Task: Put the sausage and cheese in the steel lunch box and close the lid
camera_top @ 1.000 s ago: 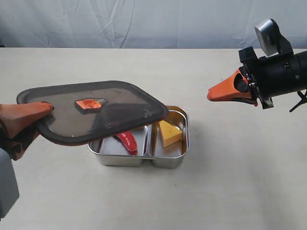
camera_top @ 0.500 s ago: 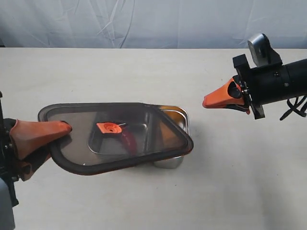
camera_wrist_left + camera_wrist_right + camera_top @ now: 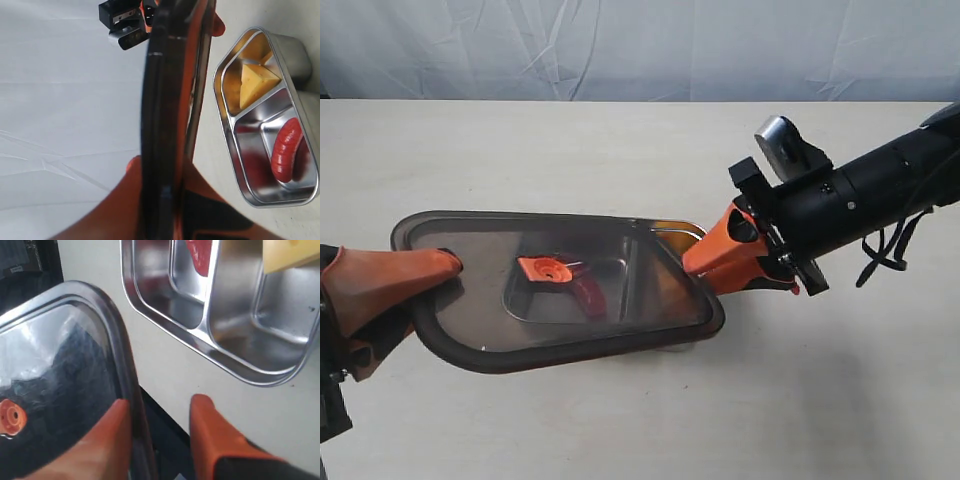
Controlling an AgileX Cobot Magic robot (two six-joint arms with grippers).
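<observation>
Clamping the lid (image 3: 485, 295) is the left tool (image 3: 448, 270); right tool (image 3: 161, 403) parted beside its rim

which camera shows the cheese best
The left wrist view: the cheese sits whole and unobstructed in its compartment of the steel lunch box. The right wrist view catches only one corner; in the exterior view the lid largely hides it.

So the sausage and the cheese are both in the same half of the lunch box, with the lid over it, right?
Not quite. The sausage and the cheese lie in separate compartments of the steel lunch box, one in each, as the left wrist view shows. The lid is not over the box either, but held up to one side.
</observation>
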